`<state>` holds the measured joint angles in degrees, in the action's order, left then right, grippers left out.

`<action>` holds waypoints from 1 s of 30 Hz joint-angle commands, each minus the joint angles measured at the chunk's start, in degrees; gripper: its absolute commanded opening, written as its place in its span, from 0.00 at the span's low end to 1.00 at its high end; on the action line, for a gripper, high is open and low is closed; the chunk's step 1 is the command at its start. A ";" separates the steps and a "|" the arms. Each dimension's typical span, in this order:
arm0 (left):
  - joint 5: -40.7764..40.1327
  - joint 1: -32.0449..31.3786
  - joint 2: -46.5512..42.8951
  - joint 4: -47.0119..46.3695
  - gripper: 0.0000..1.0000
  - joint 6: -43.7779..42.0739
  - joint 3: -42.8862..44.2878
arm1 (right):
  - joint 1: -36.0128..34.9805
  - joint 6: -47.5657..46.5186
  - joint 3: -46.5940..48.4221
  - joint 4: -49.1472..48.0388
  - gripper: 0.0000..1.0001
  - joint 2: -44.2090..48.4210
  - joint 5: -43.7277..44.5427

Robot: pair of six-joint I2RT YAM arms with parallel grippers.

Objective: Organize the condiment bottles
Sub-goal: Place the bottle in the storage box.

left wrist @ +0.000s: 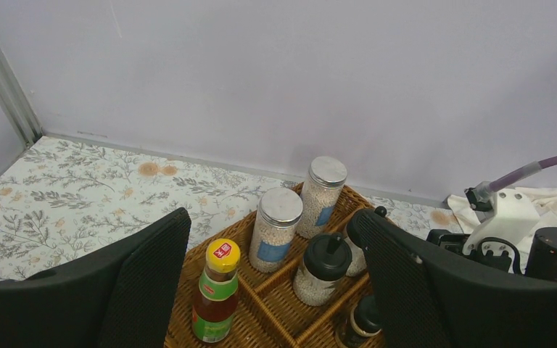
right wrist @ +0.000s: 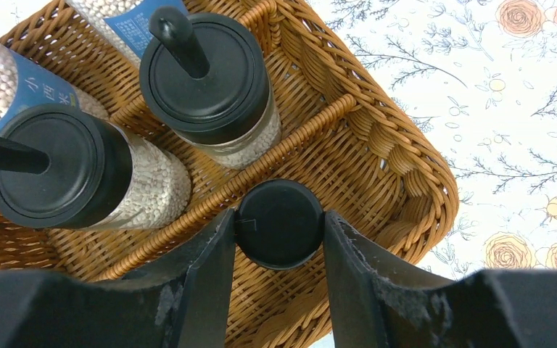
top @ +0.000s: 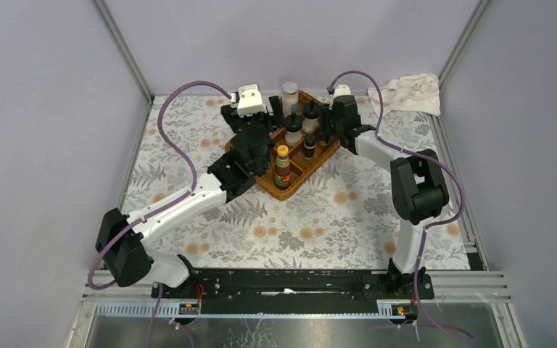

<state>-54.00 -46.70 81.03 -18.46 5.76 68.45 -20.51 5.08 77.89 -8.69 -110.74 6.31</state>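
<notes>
The condiment bottles stand in a brown wicker divided tray (top: 278, 190). In the right wrist view my right gripper (right wrist: 279, 219) is shut on the round black lid of a small dark bottle (right wrist: 278, 226) in the tray's end compartment. Beside it are two black-lidded jars of pale grains (right wrist: 204, 80) (right wrist: 58, 167). My left gripper (left wrist: 268, 223) hangs open over the tray, holding nothing. Between its fingers (left wrist: 145, 279) I see a yellow-capped sauce bottle (left wrist: 216, 297), two metal-lidded blue-labelled shakers (left wrist: 275, 230) (left wrist: 322, 196) and a black-lidded jar (left wrist: 322, 270).
A crumpled white cloth (top: 408, 94) lies at the back right corner of the flowered table. Grey walls close the table in on three sides. Both arms crowd the tray from either side.
</notes>
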 commanded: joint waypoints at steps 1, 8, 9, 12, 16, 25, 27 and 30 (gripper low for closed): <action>-0.31 0.69 0.66 -2.48 0.90 0.97 0.02 | -0.39 -1.10 0.30 -3.47 0.00 -0.66 -1.12; -0.25 0.86 0.74 -2.55 0.90 1.01 -0.15 | -0.40 -1.42 0.12 -3.85 0.00 -1.30 -1.12; -0.31 0.90 0.85 -2.55 0.90 1.01 -0.18 | -0.39 -1.47 -0.01 -3.87 0.00 -1.32 -0.98; -0.27 0.99 1.01 -2.55 0.90 1.09 -0.19 | -0.40 -1.47 -0.35 -3.88 0.00 -1.49 -0.61; -0.50 1.08 1.05 -2.46 0.91 1.18 -0.13 | -0.40 -1.33 -0.70 -3.62 0.00 -1.59 -0.34; -0.78 1.08 1.13 -2.29 0.93 1.44 -0.09 | -0.41 -0.88 -1.75 -3.49 0.35 -1.24 0.21; -0.87 1.09 1.14 -2.20 0.93 1.53 -0.11 | -0.38 -0.96 -1.77 -3.38 0.45 -1.17 0.22; -0.89 1.09 1.14 -2.11 0.94 1.62 -0.09 | -0.38 -1.03 -1.86 -3.29 0.57 -1.07 0.27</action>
<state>-54.00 -45.98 81.71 -18.44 6.15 68.45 -20.51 4.54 76.84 -12.38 -111.72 6.37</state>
